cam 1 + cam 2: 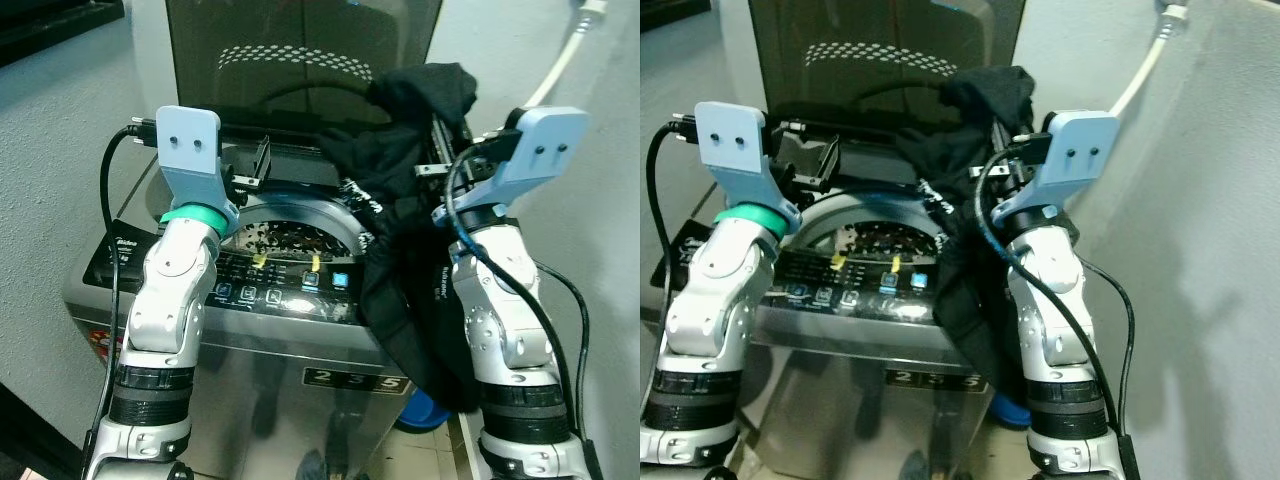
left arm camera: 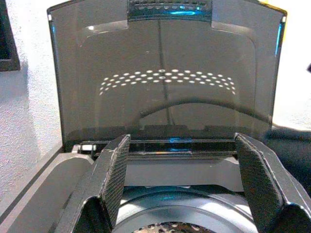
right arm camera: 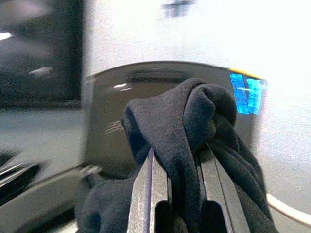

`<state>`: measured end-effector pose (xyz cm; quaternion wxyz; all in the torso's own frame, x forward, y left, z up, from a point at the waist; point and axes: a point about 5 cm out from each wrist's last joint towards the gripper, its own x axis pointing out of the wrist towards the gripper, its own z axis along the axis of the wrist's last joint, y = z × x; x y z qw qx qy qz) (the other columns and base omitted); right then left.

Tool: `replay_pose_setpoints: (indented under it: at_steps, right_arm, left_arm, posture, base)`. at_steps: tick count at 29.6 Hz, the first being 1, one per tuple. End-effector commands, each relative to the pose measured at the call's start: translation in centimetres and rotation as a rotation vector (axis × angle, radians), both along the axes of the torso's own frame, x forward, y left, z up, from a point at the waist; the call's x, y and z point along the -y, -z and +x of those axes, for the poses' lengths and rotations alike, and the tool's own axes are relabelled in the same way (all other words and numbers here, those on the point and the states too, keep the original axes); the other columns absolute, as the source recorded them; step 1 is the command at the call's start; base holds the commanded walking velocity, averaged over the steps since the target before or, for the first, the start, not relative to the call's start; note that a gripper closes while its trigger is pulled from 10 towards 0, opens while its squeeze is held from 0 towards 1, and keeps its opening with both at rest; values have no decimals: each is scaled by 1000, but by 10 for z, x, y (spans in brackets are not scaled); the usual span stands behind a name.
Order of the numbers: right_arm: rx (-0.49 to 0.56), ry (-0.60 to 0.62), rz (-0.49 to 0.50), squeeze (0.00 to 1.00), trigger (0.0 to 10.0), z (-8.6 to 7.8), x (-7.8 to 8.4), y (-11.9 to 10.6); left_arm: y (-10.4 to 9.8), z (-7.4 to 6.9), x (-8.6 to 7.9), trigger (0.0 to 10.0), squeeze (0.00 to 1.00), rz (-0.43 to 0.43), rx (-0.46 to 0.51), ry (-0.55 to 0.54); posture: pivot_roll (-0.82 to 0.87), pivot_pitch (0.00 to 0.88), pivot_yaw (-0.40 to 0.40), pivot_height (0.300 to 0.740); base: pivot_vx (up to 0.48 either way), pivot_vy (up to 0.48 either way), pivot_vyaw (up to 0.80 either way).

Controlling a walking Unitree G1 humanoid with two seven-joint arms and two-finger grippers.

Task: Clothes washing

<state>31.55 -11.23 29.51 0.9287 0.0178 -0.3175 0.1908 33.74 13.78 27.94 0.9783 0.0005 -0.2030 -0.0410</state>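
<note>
The right gripper [image 3: 175, 194] clamped a black garment [image 1: 400, 200] beside the washing machine [image 1: 290, 330]'s raised lid [image 2: 165, 73]; the left gripper [image 2: 182, 179] gaped over the drum [image 1: 290, 225].

There was one top-loading washing machine [image 1: 300, 350] with one raised smoked lid [image 1: 300, 60] and one perforated drum [image 1: 285, 235]. One black garment [image 1: 400, 220] was in view. Two grippers showed: the left gripper [image 2: 182, 194] and the right gripper [image 3: 177, 189]. One white hose [image 1: 565, 55] ran along the wall.
</note>
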Motion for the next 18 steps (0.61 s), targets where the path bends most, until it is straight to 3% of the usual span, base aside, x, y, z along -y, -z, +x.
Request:
replay_pose_setpoints:
  at_steps: [1,5,18]
  right_arm:
    - [43,-96,-51,0,10000,-9,-13,-5]
    - [45,-119,-62,0,10000,-9,-19,-5]
    - [26,-109,-32,0,10000,-5,-16,-2]
  left_arm:
    - [5,3,-1,10000,0,4,-19,-19]
    - [5,3,-1,10000,0,7,-18,-21]
    - [5,1,-1,10000,0,-11,-21,-31]
  posture:
    - [89,9,-8,740]
    - [89,9,-8,740]
    - [99,4,-16,740]
  base:
    - [0,0,0]
    - [0,0,0]
    - [0,0,0]
